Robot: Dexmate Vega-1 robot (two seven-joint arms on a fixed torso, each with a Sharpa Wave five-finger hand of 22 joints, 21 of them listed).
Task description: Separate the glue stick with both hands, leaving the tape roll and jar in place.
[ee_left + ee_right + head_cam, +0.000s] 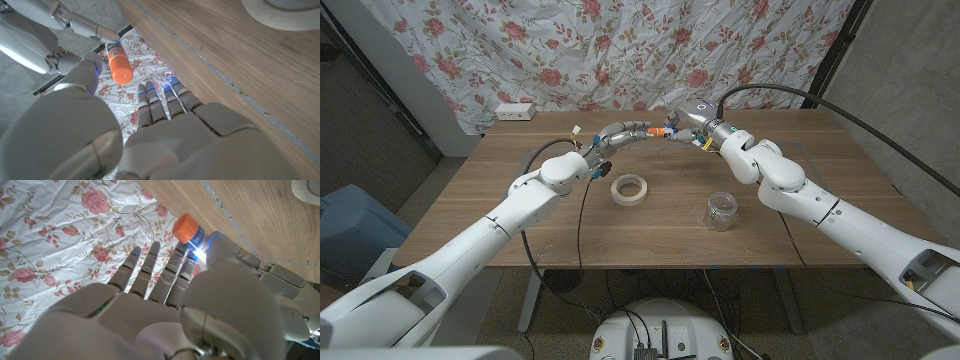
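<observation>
Your two hands meet above the table's far middle, and the glue stick (663, 132) is held up between them. Right hand (698, 128) pinches the labelled body, orange cap sticking out; left hand (620, 133) looks to touch the cap, though its grip isn't clear. Pull-apart step, I'd judge: close the left hand firmly, then draw straight apart. Tape roll (630, 187) and jar (721, 211) sit near you, well clear.

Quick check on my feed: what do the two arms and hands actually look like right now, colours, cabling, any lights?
Both arms have glossy white rounded shells with grey joint seams. Black cables loop off each forearm. The left hand and right hand are silver-grey metal with segmented fingers, and small blue lights glow at the fingertips in both wrist views.
</observation>
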